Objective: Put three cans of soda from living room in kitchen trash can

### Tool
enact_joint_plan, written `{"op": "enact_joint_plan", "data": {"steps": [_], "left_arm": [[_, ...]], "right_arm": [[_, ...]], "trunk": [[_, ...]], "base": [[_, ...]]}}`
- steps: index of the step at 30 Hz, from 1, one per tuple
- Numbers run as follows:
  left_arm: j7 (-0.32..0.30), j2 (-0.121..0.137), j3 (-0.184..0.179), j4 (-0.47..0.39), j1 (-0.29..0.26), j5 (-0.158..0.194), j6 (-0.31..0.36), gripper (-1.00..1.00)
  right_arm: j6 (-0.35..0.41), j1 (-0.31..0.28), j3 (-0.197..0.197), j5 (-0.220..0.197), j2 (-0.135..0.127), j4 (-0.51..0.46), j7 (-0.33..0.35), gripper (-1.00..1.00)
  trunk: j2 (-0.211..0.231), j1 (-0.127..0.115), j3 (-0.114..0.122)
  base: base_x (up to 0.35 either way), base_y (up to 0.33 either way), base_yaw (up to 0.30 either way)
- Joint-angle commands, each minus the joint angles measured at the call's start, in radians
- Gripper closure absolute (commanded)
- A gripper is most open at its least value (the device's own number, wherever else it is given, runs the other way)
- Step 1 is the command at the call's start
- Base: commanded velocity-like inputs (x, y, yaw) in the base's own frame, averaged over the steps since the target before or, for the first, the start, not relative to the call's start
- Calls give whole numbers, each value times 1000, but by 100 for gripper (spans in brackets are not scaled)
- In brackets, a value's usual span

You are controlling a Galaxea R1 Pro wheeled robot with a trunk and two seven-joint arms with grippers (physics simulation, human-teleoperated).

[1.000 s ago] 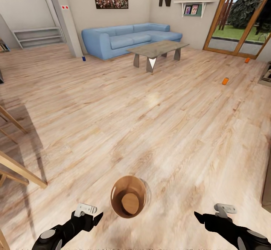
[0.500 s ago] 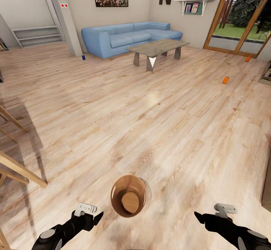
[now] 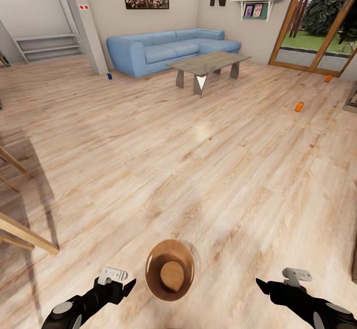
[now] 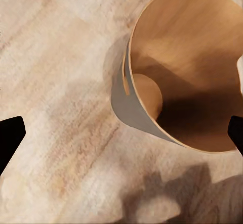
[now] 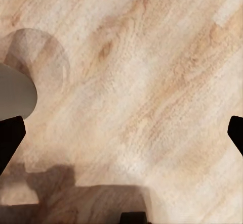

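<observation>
The tash can (image 3: 169,269), grey outside and wood-toned inside, stands on the light wood floor between my two arms. In the left wrist view its open mouth and slot handle (image 4: 172,82) lie just beyond my left gripper (image 4: 121,135), which is open and empty. My left gripper (image 3: 126,288) and right gripper (image 3: 263,285) hover low on either side of it. The right gripper (image 5: 121,135) is open over bare floor. A blue can of soda (image 3: 109,76) stands far off by the sofa. Two orange cans (image 3: 299,106) (image 3: 327,78) lie far right near the glass doors.
A blue sofa (image 3: 168,51) and a low coffee table (image 3: 208,64) stand at the far side of the living room. Wooden chair legs (image 3: 22,230) jut in at the left. A pillar (image 3: 82,22) rises left of the sofa. Wide floor lies ahead.
The whole view has crept forward a little. The tash can now sits slightly lower and nearer in the head view. Both grippers hold the same open pose.
</observation>
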Motion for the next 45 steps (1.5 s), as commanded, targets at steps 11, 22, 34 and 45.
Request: {"op": "enact_joint_plan", "data": {"steps": [11,22,34,45], "left_arm": [[1,0,-2,5,0,-4,-2,-100],[0,-1,-1,5,0,-1,-3,-100],[-78,7,0,5,0,-5,-3,-100],[-126,26,4,-3,0,-6,-9,-100]], "right_arm": [[0,0,0,0,0,0,0,-100],[0,0,0,0,0,0,0,-100],[0,0,0,0,0,0,1,-100],[7,2,-16,0,10,-2,3,-100]], "trunk": [[0,0,0],[0,0,0],[0,0,0],[0,0,0]], "base": [[115,0,0],[35,0,0],[145,0,0],[4,0,0]]}}
